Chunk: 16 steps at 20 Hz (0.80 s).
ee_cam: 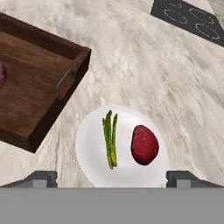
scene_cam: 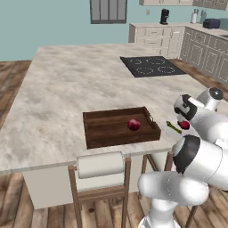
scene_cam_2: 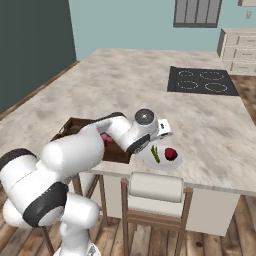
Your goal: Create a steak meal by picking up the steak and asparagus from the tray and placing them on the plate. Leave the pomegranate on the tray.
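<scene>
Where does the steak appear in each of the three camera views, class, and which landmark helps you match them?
Left base view: the steak is at the right, partly behind the arm, right of the tray.
Right base view: just below centre, on the white plate beside the asparagus.
Hand view: lower centre, on the plate's right half.
Shared landmark: the dark cooktop.

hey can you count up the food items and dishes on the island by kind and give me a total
Steak: 1, on the plate
Asparagus: 1, on the plate beside the steak
Pomegranate: 1, in the tray
Plate: 1, white
Tray: 1, dark wood
Total: 5
</scene>
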### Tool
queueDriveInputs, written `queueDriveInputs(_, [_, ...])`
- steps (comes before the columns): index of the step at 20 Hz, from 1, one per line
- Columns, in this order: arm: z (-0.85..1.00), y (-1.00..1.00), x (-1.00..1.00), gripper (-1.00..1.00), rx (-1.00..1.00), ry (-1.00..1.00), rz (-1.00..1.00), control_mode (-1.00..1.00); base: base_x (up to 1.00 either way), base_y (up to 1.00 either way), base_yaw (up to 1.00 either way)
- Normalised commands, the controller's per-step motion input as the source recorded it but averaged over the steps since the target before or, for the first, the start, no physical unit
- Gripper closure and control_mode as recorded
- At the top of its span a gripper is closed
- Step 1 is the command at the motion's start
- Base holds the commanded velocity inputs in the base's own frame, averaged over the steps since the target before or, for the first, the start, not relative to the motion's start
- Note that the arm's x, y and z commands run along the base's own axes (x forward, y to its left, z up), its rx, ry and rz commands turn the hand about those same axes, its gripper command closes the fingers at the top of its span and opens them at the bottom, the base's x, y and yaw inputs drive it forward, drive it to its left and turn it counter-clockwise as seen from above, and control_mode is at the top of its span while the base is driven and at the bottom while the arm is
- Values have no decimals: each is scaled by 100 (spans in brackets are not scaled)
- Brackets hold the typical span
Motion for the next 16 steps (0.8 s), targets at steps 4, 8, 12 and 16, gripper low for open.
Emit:
queueDriveInputs(4, [100,38,-79,-100,-6,-32,1,-100,0,0,0])
queueDriveInputs(8, [100,58,-68,-100,-9,-25,3,-100,0,0,0])
queueDriveInputs(12, [97,67,-61,-100,-10,-18,4,-100,0,0,0])
queueDriveInputs(16, [87,69,-60,-100,-11,-14,5,-100,0,0,0])
